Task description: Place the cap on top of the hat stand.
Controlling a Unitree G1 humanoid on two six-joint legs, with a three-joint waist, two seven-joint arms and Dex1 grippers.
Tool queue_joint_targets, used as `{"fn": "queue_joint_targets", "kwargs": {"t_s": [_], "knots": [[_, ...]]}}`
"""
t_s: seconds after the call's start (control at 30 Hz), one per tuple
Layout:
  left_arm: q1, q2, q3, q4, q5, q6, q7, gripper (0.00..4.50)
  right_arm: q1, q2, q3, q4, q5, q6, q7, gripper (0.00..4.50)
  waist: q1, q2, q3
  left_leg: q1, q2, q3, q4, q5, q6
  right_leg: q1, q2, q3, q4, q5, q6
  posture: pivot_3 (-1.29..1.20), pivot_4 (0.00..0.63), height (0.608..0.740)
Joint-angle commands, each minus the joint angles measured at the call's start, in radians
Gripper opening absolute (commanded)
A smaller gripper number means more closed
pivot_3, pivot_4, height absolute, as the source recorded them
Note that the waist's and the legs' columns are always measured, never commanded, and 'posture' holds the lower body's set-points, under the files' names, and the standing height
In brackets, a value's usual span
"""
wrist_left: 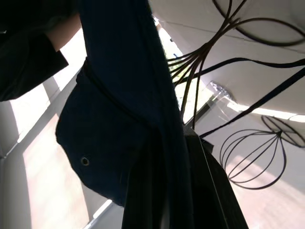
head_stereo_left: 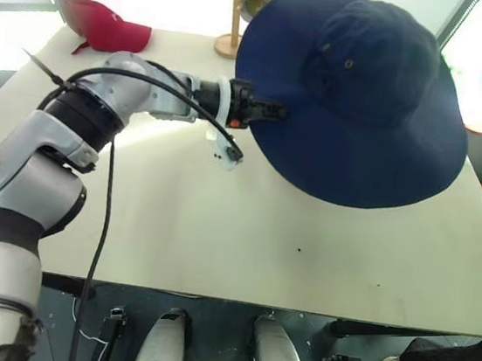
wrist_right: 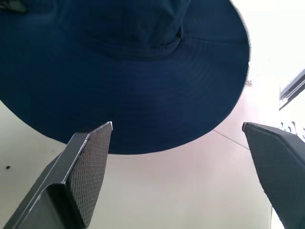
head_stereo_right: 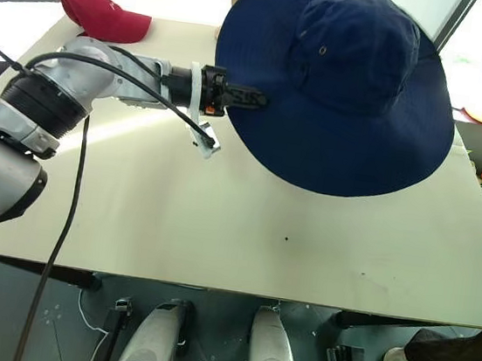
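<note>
While the left gripper [head_stereo_left: 271,110] has its jaws pressed together on the left edge of the brim, the cap [head_stereo_left: 358,89] hangs spread out above the far half of the bench [head_stereo_left: 217,230], crown upward and brim nearly level. Seen from the left wrist, the pinched fabric runs up between the black fingers [wrist_left: 209,191], and under it rise the thin wires of the hat stand [wrist_left: 200,62], with a smaller wire stand [wrist_left: 257,160] off to one side — so the cap appears to sit directly over the stand, though from the head views the brim hides the stand altogether and I cannot tell whether the crown already rests on the cage. The right gripper [wrist_right: 176,157] waits well to the side, jaws spread wide and holding nothing, looking at the brim from above. Farther out, a red cap [head_stereo_left: 106,27] lies at the far left corner and a wooden peg stand [head_stereo_left: 235,17] stands behind the brim. I judge the step in hand to be the lowering of the cap onto the stand; the next move calls for centring the crown over the wire head, easing down until the fabric settles, then opening the left jaws and drawing clear without dragging the brim or tipping the light stand.
</note>
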Motion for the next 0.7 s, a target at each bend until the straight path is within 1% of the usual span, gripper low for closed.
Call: {"fn": "queue_joint_targets", "kwargs": {"t_s": [0.03, 0.1, 0.2, 0.27, 0.37, 0.43, 0.47, 0.5, 0.57, 0.6, 0.63, 0.7], "knots": [[-0.044, -0.013, 0.059, 0.054, -0.119, -0.029, -0.040, 0.04, 0.010, 0.003, -0.050, -0.017, 0.003, -0.005, 0.011, 4.50, 0.000, 0.000, 0.000, 0.000, 0.000, 0.000, 0.000, 0.000, 0.000, 0.000, 0.000, 0.000, 0.000, 0.000, 0.000, 0.00, 0.150, 0.739], [-0.041, -0.030, 0.091, 0.099, -0.218, -0.057, -0.115, 0.04, 0.015, 0.001, -0.054, -0.016, 0.003, -0.005, 0.012, 4.50, 0.000, 0.000, 0.000, 0.000, 0.000, 0.000, 0.000, 0.000, 0.000, 0.000, 0.000, 0.000, 0.000, 0.000, 0.000, 0.00, 0.150, 0.739], [-0.010, -0.070, 0.171, 0.168, -0.483, -0.081, -0.346, 0.04, 0.014, -0.005, -0.049, -0.011, -0.001, -0.011, 0.012, 4.50, 0.000, 0.000, 0.000, 0.000, 0.000, 0.000, 0.000, 0.000, 0.000, 0.000, 0.000, 0.000, 0.000, 0.000, 0.000, 0.00, 0.150, 0.739], [0.010, -0.081, 0.206, 0.158, -0.604, -0.077, -0.464, 0.04, 0.012, -0.009, -0.047, -0.006, -0.002, -0.014, 0.015, 4.50, -0.002, 0.000, 0.000, 0.000, 0.000, 0.000, 0.000, 0.000, 0.000, 0.000, 0.000, 0.000, 0.000, 0.000, 0.000, 0.00, 0.150, 0.739], [0.050, -0.085, 0.252, 0.101, -0.778, -0.055, -0.642, 0.96, -0.003, -0.026, -0.028, 0.011, -0.005, -0.027, 0.018, 4.50, -0.006, 0.001, -0.001, 0.000, 0.000, 0.000, 0.000, 0.000, 0.000, 0.000, 0.000, 0.000, 0.001, 0.000, 0.000, 0.00, 0.150, 0.739], [0.071, -0.085, 0.275, 0.064, -0.841, -0.034, -0.721, 1.91, -0.013, -0.035, -0.016, 0.021, -0.007, -0.033, 0.018, 4.50, -0.006, 0.001, -0.001, 0.001, 0.000, 0.000, 0.000, 0.000, 0.000, 0.000, 0.000, 0.000, 0.001, 0.000, 0.000, 0.00, 0.150, 0.739], [0.077, -0.084, 0.283, 0.045, -0.856, -0.025, -0.744, 2.21, -0.017, -0.039, -0.012, 0.025, -0.007, -0.035, 0.019, 4.50, -0.005, 0.001, -0.001, 0.001, 0.000, 0.000, 0.000, 0.000, 0.000, 0.000, 0.000, 0.000, 0.001, 0.000, 0.000, 0.00, 0.150, 0.739], [0.087, -0.081, 0.290, 0.023, -0.867, -0.016, -0.765, 2.84, -0.022, -0.044, -0.007, 0.032, -0.009, -0.039, 0.020, 4.50, -0.005, 0.001, -0.001, 0.001, 0.000, 0.000, 0.000, 0.000, 0.000, 0.000, 0.000, 0.000, 0.001, 0.000, 0.000, 0.00, 0.150, 0.739], [0.110, -0.073, 0.302, -0.021, -0.880, -0.009, -0.797, 3.76, -0.036, -0.056, 0.007, 0.047, -0.009, -0.048, 0.022, 4.50, -0.005, 0.001, -0.001, 0.000, 0.000, 0.000, 0.000, 0.000, 0.000, 0.000, 0.000, 0.000, 0.001, 0.000, 0.000, 0.00, 0.150, 0.739], [0.119, -0.069, 0.305, -0.038, -0.878, -0.010, -0.805, 4.32, -0.042, -0.060, 0.014, 0.055, -0.011, -0.053, 0.023, 4.50, -0.005, 0.001, -0.001, 0.000, 0.000, 0.000, 0.000, 0.000, 0.000, 0.000, 0.000, 0.000, 0.001, 0.000, 0.000, 0.00, 0.150, 0.739], [0.127, -0.065, 0.308, -0.050, -0.872, -0.010, -0.809, 4.47, -0.048, -0.063, 0.021, 0.061, -0.012, -0.057, 0.025, 4.50, -0.005, 0.001, -0.001, 0.000, 0.000, 0.000, 0.000, 0.000, 0.000, 0.000, 0.000, 0.000, 0.001, 0.000, 0.000, 0.00, 0.150, 0.739], [0.139, -0.064, 0.314, -0.064, -0.874, 0.000, -0.822, 4.47, -0.055, -0.068, 0.034, 0.068, -0.015, -0.066, 0.028, 4.50, -0.005, 0.001, -0.001, 0.001, 0.000, 0.000, 0.000, 0.000, 0.000, 0.000, 0.000, 0.000, 0.001, 0.000, 0.000, 0.00, 0.150, 0.739]]}}
